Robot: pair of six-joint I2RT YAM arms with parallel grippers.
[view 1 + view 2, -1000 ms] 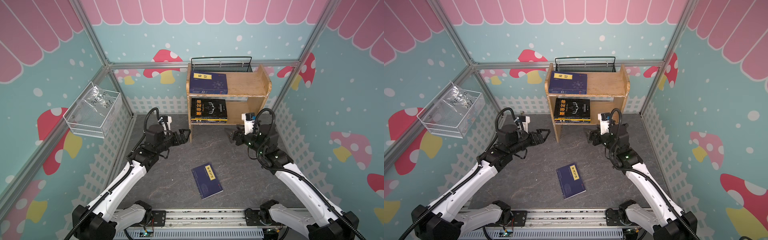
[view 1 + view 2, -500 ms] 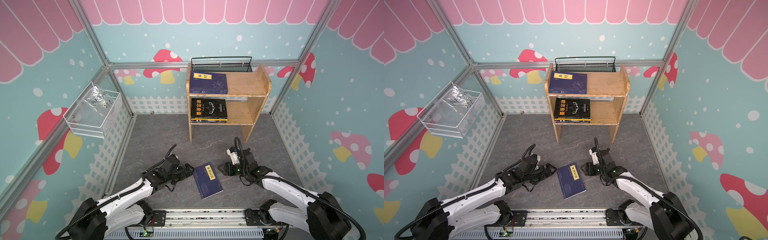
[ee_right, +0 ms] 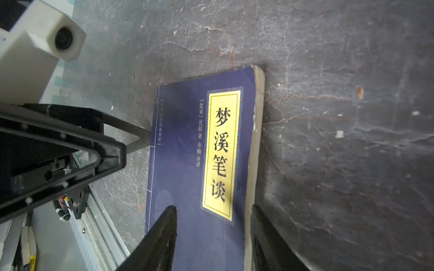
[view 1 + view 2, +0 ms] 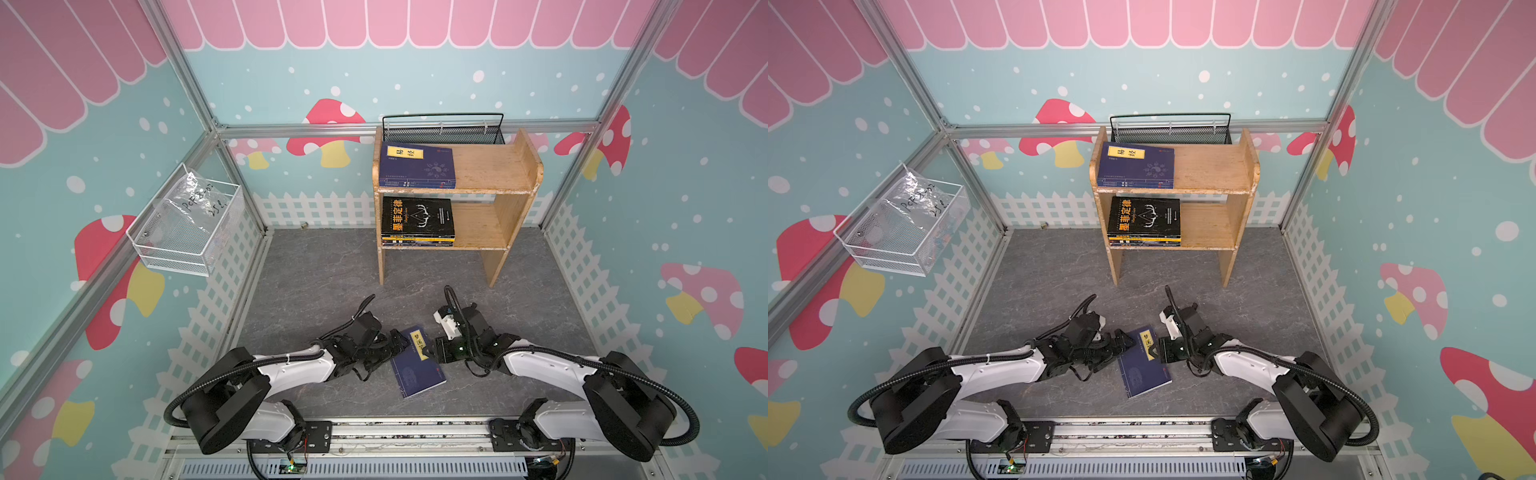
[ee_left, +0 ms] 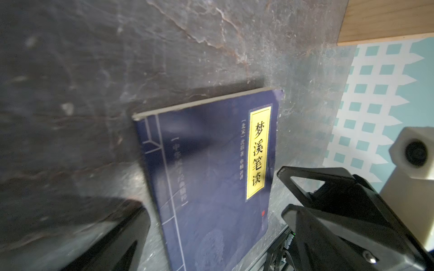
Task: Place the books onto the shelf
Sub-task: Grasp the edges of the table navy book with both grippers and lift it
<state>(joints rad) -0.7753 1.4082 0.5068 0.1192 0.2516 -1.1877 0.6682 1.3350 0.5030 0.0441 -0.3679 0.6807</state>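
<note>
Book straddled by right end effector

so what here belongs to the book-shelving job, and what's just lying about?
Job: navy book on the floor; wooden shelf; navy books on its top tier; black-topped stack on its lower tier; left gripper; right gripper.
Lying about: black mesh basket; white wire basket with plastic bag.

Setting: robot test cell, dressed like a playroom.
Evidence: aluminium frame; mushroom-print wall panels; arm-mounting rail.
</note>
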